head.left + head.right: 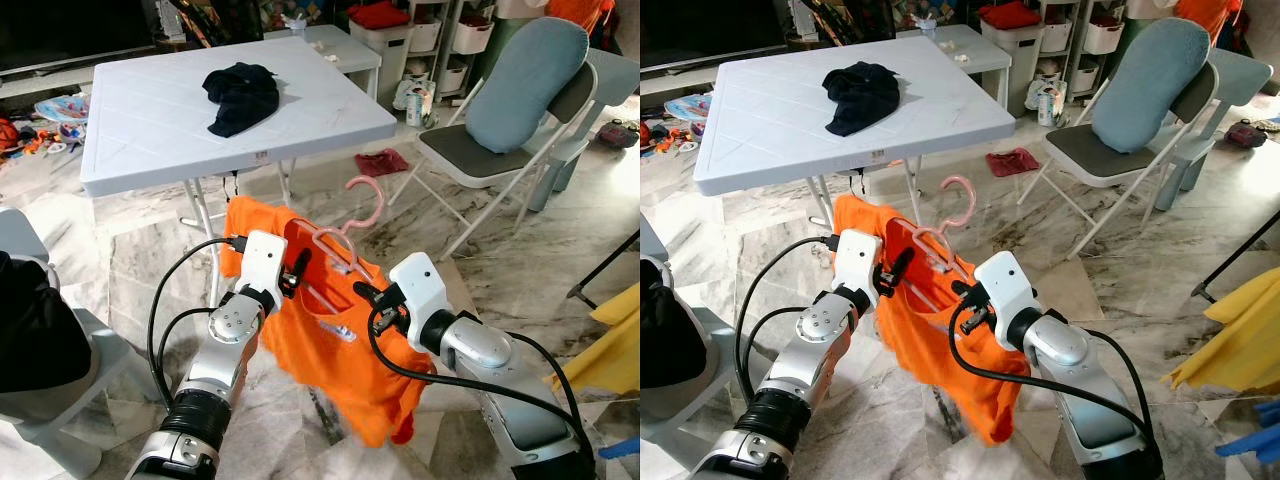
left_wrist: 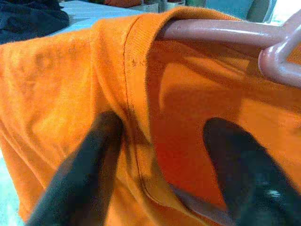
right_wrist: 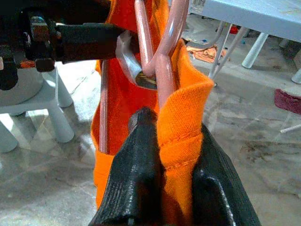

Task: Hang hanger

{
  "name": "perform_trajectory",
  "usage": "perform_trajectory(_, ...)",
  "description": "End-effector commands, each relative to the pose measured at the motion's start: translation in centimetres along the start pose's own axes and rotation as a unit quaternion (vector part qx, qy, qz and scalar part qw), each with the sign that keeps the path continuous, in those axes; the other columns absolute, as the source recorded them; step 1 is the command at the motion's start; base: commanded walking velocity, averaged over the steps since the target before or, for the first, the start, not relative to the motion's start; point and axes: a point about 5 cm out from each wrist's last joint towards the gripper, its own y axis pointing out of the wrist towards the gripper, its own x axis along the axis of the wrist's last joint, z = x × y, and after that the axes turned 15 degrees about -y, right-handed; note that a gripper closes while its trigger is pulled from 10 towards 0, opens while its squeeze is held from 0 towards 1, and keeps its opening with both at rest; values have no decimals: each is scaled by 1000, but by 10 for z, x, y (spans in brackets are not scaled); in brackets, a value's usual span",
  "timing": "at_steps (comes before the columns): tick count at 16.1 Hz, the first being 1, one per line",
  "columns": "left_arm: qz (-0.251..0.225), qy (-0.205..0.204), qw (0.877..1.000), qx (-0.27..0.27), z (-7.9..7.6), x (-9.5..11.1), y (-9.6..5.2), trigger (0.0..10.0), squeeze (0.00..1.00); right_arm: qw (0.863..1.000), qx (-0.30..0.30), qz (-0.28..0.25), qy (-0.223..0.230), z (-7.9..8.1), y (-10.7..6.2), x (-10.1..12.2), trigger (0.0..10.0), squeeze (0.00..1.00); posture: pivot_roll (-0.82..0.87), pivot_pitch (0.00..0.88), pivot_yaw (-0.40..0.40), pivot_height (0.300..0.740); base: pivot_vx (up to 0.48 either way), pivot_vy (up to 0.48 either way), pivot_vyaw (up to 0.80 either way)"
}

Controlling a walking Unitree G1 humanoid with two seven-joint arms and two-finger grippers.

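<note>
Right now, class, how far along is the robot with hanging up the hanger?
Done: the orange shirt is already on the pink hanger. In hand: the right gripper pinches the shirt's edge against the hanger, and the left gripper has its fingers spread at the collar, both in mid-air before the white table. Left: hooking it somewhere; no rail is visible.

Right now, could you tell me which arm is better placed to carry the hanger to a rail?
Right, probably: the right pincer is clamped on the orange shirt and pink hanger; the left pincer looks open.

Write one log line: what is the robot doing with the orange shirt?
held: orange shirt on pink hanger | right gripper: jaws shut on shirt | left gripper: jaws open at collar | hung: no
</note>
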Motion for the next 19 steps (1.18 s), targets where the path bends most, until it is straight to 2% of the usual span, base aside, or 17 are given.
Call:
perform_trajectory(1, -2, 17, 1000, 5, 2, 2, 1, 10000, 1000, 999, 3, -28, -14, 0, 0, 12, 10000, 0, -133, 0, 8, 740, 0, 0, 0)
perform_trajectory(2, 3, 22, 1000, 10, 4, 1, 1, 10000, 1000, 999, 3, -30, -14, 0, 0, 13, 10000, 0, -134, 0, 10, 740, 0, 0, 0)
perform_trajectory(3, 7, 28, 999, 14, 7, 1, 1, 10000, 0, 999, 3, -33, -17, 0, 0, 14, 10000, 0, -134, 0, 10, 740, 0, 0, 0)
perform_trajectory(5, 5, 30, 999, 19, 11, 2, 2, 10000, 0, 999, -3, -33, -16, -3, -1, 13, 10000, 0, -137, 0, 13, 740, 0, 0, 0)
perform_trajectory(6, 0, 29, 999, 18, 13, 4, 2, 0, 0, 999, -4, -31, -16, -4, -1, 12, 10000, 0, -137, 0, 13, 740, 0, 0, 0)
perform_trajectory(12, -8, 33, 999, 30, 21, 8, 4, 0, 0, 999, 5, -28, -26, 0, -2, 10, 10000, 0, -135, 0, 5, 740, 0, 0, 0)
perform_trajectory(19, -5, 34, 999, 43, 25, 7, 4, 0, 0, 999, -7, -13, -38, -6, -3, 5, 10000, 0, -137, 0, -2, 740, 0, 0, 0)
